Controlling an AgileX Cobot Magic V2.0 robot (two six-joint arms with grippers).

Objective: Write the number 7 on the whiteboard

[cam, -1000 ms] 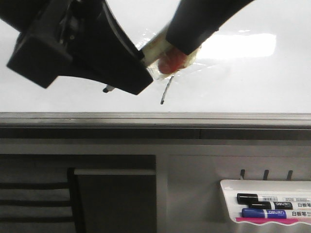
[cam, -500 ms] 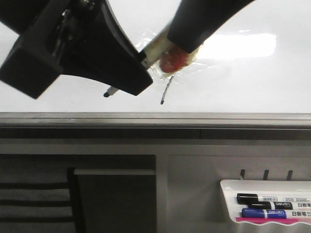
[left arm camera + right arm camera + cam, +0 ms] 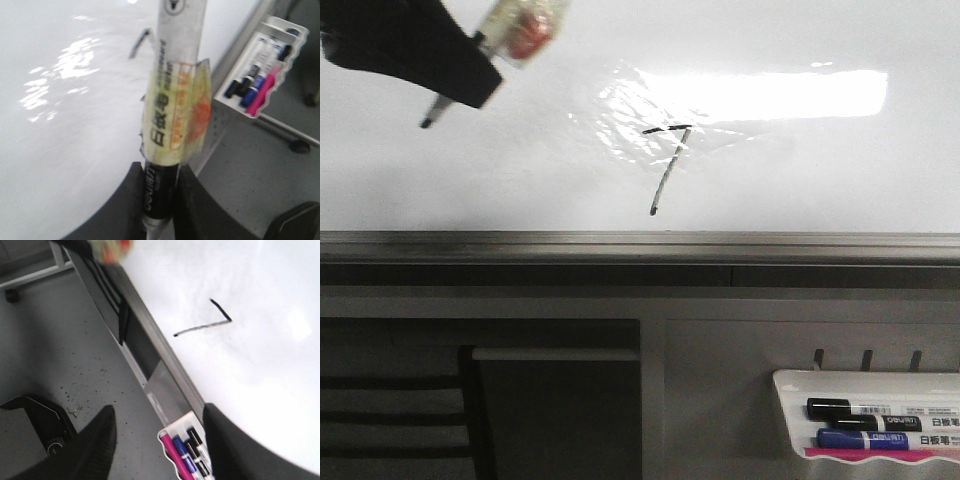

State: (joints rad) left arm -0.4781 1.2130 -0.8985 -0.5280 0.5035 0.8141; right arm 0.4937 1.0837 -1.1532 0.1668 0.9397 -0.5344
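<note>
Left tool (image 3: 159,200) pinches a taped marker (image 3: 172,105); right tool (image 3: 157,440) gapes empty above glossy whiteboard (image 3: 800,180).

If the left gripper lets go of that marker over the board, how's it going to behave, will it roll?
The marker is a smooth round barrel, so it would probably roll on the glossy whiteboard. The loose tape wrapped around its middle might slow that. It looks stiff and light, and the left gripper pinches only a dark part of its barrel, so it could pivot if bumped.

Glare on whiteboard (image 3: 800,95) (wrists blurred)
</note>
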